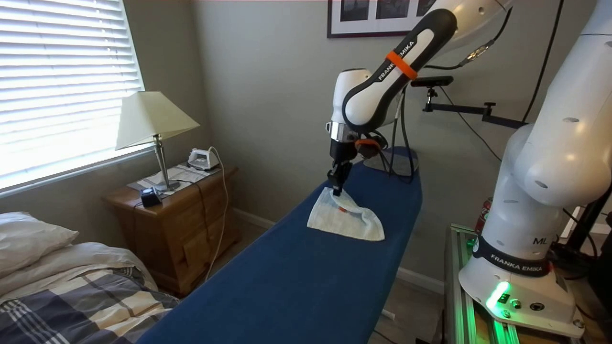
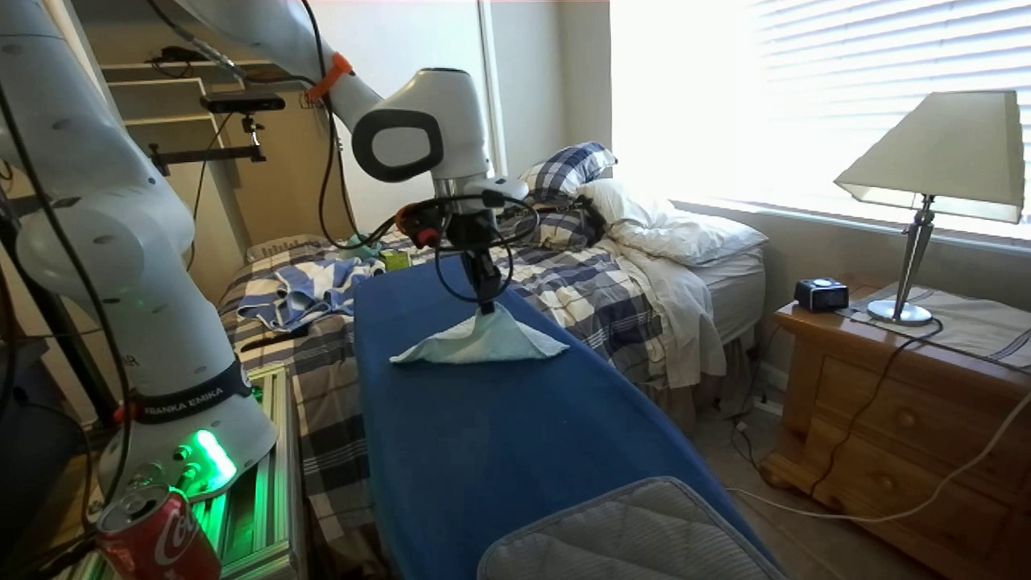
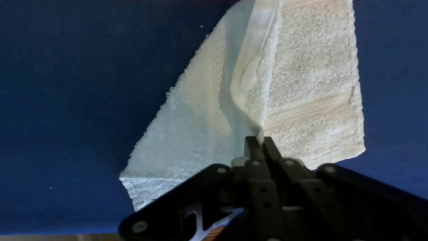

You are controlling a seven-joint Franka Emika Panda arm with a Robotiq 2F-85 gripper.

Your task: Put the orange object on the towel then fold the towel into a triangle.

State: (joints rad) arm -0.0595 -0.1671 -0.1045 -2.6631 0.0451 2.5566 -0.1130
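Folding looks to be the step in hand; the orange object (image 1: pixel 343 209) can be seen lying on the towel (image 1: pixel 331 222), so the placing bit can probably be ticked off; a raised bit of cloth is pinched in the claw (image 3: pixel 260 140), though whether it's the very corner can't be told; next, that flap probably needs to be carried across low, lined up with the opposite corner and let go gently on the blue surface (image 1: pixel 287 282).

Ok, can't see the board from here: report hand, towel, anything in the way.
Hand shut, pinching towel. Orange speck on towel. Grey pad apart from towel, seemingly not in the way.
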